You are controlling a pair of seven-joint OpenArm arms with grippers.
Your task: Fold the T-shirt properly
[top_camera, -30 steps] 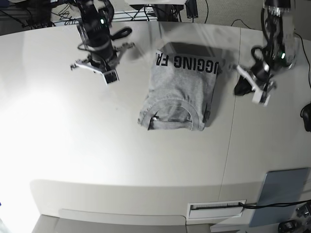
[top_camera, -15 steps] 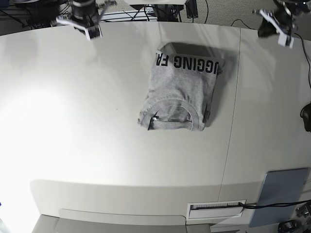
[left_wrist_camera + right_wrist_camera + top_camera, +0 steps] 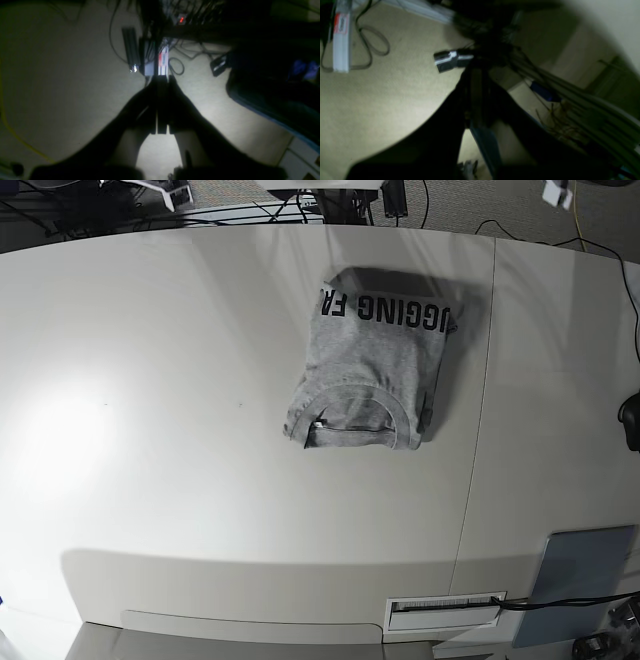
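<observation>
The T-shirt (image 3: pixel 368 365) lies folded into a compact grey rectangle at the middle of the white table (image 3: pixel 180 430). Its ribbed collar faces the front edge and a band of black lettering runs along its far edge. Both grippers are far from it, beyond the table's back edge. Only a white sliver of the right gripper (image 3: pixel 168 190) shows at the top left of the base view, and one of the left gripper (image 3: pixel 557 192) at the top right. In the wrist views the left gripper (image 3: pixel 162 78) and right gripper (image 3: pixel 473 68) are shut on nothing, over carpet and cables.
A grey-blue pad (image 3: pixel 582 575) lies at the table's front right corner beside a slotted plate (image 3: pixel 445 612). A seam (image 3: pixel 480 400) runs down the tabletop right of the shirt. A black object (image 3: pixel 632 420) sits at the right edge. Cables (image 3: pixel 300 200) lie behind the table.
Both arms have pulled back from beside the shirt to the far edge, almost leaving the base view. The folded shirt has not moved.
</observation>
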